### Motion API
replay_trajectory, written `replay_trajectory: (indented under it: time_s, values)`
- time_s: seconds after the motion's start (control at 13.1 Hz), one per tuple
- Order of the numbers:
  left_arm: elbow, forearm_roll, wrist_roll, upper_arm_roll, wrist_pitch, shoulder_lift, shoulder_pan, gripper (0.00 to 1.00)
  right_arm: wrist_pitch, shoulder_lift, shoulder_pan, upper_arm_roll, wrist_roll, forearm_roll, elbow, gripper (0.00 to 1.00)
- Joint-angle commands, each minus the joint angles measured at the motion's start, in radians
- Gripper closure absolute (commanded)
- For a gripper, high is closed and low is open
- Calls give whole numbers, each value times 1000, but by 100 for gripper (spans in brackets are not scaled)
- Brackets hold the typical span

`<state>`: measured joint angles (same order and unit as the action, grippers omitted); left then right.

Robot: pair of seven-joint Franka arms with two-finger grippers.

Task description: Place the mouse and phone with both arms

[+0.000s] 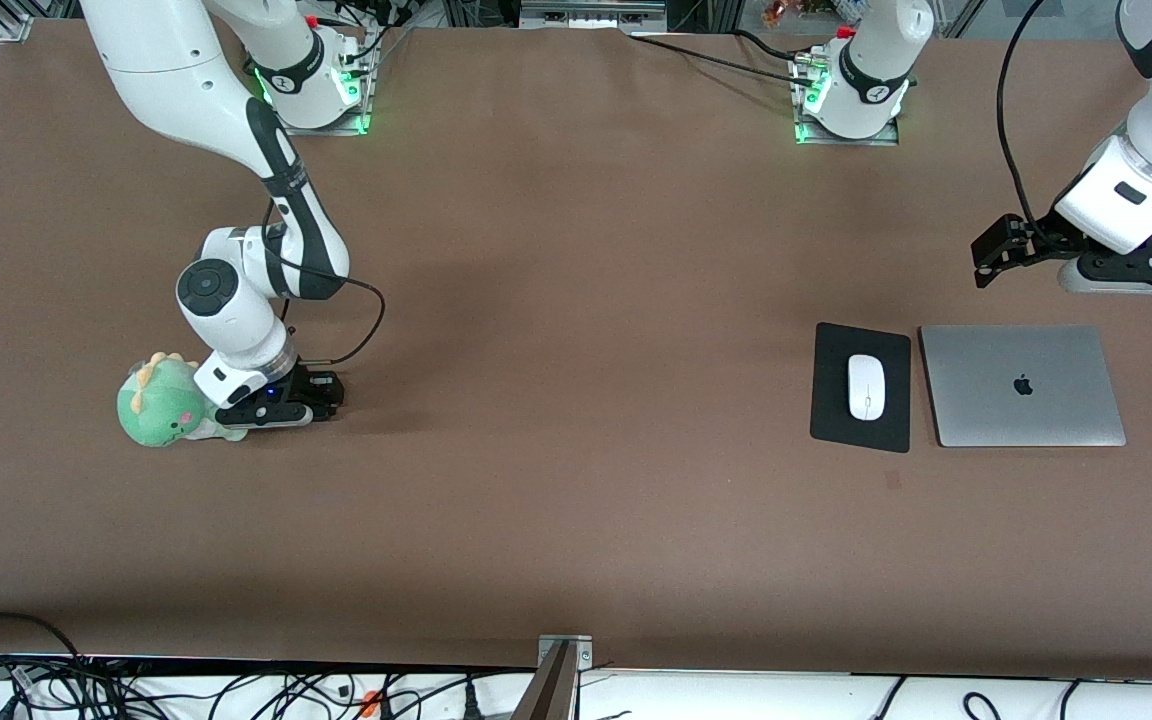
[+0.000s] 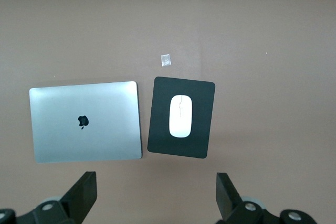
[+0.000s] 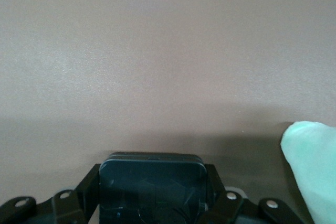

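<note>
Right claw (image 1: 321,395) low at the surface (image 1: 576,500) beside a plush (image 1: 158,405), clenched on the phone (image 3: 151,182), a thin, glossy, rigid slab: slippery, best pinched across its side edges. Mouse (image 1: 866,387) on the pad (image 1: 861,352) beside a laptop (image 1: 1021,385); light, smooth, best gripped across its sides. Left claw (image 1: 996,255) released, aloft, waiting.

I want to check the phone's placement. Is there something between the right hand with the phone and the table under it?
Nothing visible. The right hand is low, shut on the phone, beside the green plush toy; only bare table shows ahead of it.
</note>
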<state>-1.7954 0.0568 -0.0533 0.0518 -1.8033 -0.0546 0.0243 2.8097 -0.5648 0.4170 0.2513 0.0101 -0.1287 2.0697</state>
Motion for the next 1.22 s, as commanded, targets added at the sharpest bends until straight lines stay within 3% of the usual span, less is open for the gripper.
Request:
replay_trajectory:
  time_s: [0.0,0.31,0.54,0.84,1.15]
  values:
    - [-13,-14,-5,3,9,-21,-3,0,22,11,-10,-17,-32,-22,17,0]
    - [-10,-12,-5,3,12,-21,-4,0,-109,31,-12,-30,-30,-35,-51,0]
    - [14,-9,-7,3,5,-4,5,0,-339,40,-12,-23,-48,-181,-190,0]
    - [19,-11,-5,3,13,-4,2,0,-468,129,-35,-15,-56,-187,-244,0]
    - [36,-11,-4,3,15,-5,0,0,-645,253,-33,46,-64,-174,-273,0]
